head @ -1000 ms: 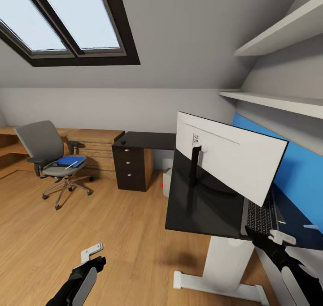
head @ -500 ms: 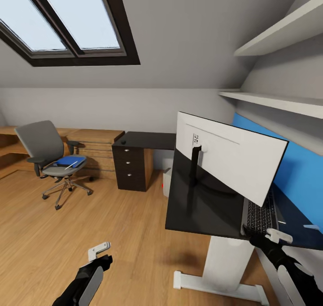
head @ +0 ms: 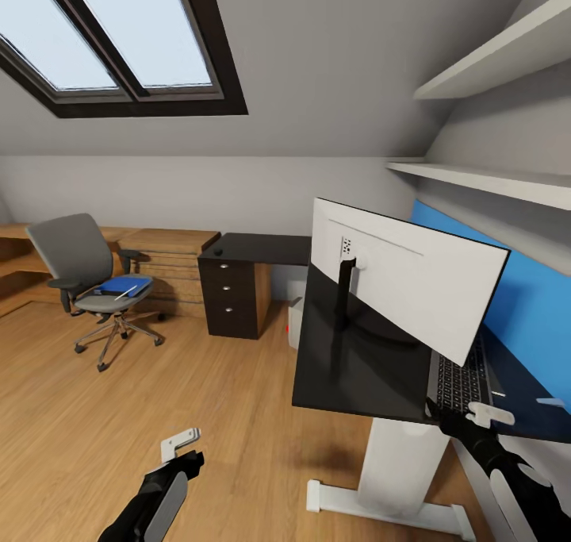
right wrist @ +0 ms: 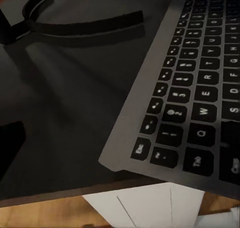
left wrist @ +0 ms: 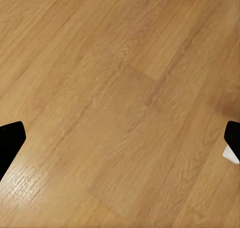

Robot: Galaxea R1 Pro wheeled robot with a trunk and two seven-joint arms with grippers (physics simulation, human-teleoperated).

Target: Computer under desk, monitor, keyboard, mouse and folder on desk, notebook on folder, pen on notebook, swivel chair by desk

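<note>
At the near end of the bench [head: 349, 367], the right gripper [head: 464, 415] hovers just off the corner of the keyboard [head: 460, 383], which lies on the glossy black top behind the monitor [head: 404, 280]; from the head view I cannot tell whether its fingers are spread or pinching. The keyboard's near corner sits at the bench edge, slightly over it in the right wrist view. The left gripper [head: 181, 445] hangs low over the wooden floor [left wrist: 120, 98], well to the left of the bench's white pedestal leg [head: 388, 470], its fingers spread wide and holding nothing.

Judging by this, the step in hand is settling the keyboard next to the monitor. The next move likely calls for nudging it further in from the bench edge, then turning to the mouse [head: 217, 251], a small dark shape on the far wing of the bench.

Well apart from the bench, the swivel chair [head: 87, 280] carries the blue folder [head: 123, 288] with the white pen [head: 125, 292] across it. The computer [head: 295, 324] stands under the bench, its red light showing.

Keycap legends read Esc, Q, W and D [right wrist: 235, 90] in the right wrist view; no brand is legible.
</note>
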